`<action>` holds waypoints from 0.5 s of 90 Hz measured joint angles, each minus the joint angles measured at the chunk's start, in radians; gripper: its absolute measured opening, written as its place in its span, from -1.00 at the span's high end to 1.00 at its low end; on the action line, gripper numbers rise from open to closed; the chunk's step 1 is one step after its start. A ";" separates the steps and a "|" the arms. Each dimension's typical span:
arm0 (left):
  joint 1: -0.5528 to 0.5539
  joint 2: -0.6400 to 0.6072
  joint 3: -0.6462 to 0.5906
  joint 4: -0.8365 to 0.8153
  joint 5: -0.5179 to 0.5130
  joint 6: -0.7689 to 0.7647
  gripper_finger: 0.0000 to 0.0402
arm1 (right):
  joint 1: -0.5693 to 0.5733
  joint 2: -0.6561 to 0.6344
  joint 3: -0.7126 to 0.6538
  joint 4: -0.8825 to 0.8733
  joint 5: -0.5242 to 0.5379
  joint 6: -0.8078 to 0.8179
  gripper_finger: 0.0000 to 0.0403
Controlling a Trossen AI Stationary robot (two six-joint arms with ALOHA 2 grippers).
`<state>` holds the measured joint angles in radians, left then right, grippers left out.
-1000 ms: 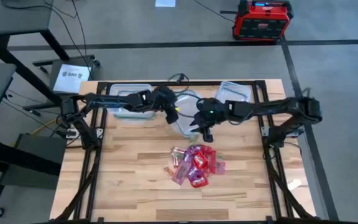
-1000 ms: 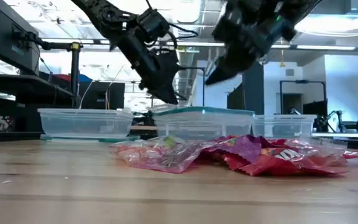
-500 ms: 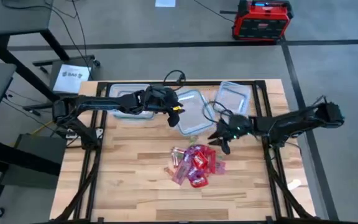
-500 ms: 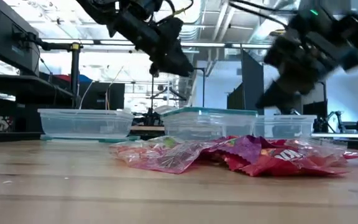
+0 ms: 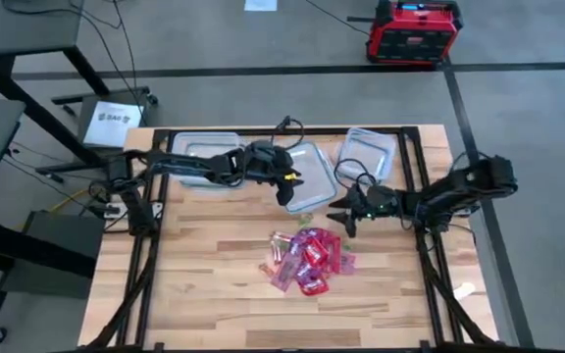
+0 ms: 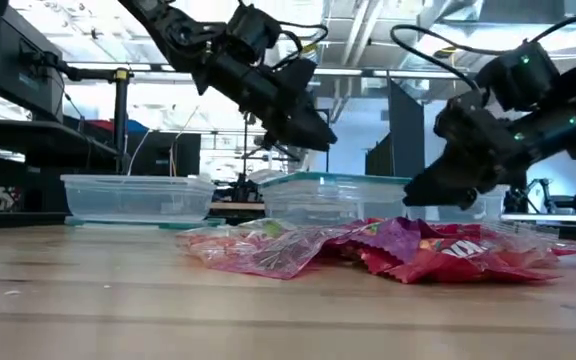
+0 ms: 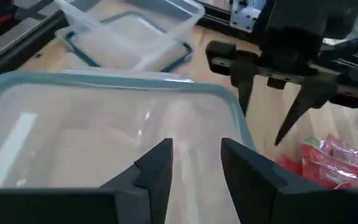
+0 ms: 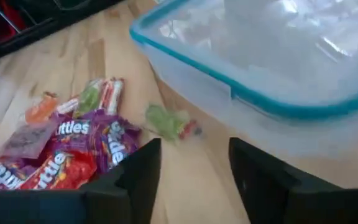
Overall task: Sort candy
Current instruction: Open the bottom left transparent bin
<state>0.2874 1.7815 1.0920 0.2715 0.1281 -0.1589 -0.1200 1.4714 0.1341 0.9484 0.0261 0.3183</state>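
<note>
Table [image 5: 204,284]: right hand [image 5: 343,222] lower, nearer candy [image 5: 307,259] than before.

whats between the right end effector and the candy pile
Bare wood tabletop only. In the high view the right end effector, fingers open, hovers just beyond the candy pile, apart from it.
</note>
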 joint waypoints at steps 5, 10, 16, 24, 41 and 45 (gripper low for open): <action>0.000 0.019 0.000 0.017 0.001 0.011 0.39 | -0.010 0.034 0.000 0.038 0.000 -0.001 -0.09; 0.000 0.035 0.000 0.024 0.001 0.026 0.39 | -0.017 0.069 0.003 0.083 0.000 -0.001 -0.14; 0.000 0.059 0.000 0.048 0.001 0.043 0.39 | -0.023 0.110 0.011 0.128 0.000 -0.002 -0.16; 0.000 0.111 0.000 0.088 0.021 0.052 0.39 | -0.027 0.165 0.032 0.178 0.000 -0.002 -0.16; 0.005 0.187 0.022 0.097 0.107 0.016 0.39 | -0.027 0.264 0.073 0.263 0.000 -0.005 -0.14; 0.005 0.198 0.029 0.090 0.110 0.016 0.39 | -0.027 0.286 0.080 0.290 0.006 -0.005 -0.13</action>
<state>0.2920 1.9797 1.1213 0.3617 0.2382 -0.1429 -0.1467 1.7570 0.2144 1.2381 0.0319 0.3137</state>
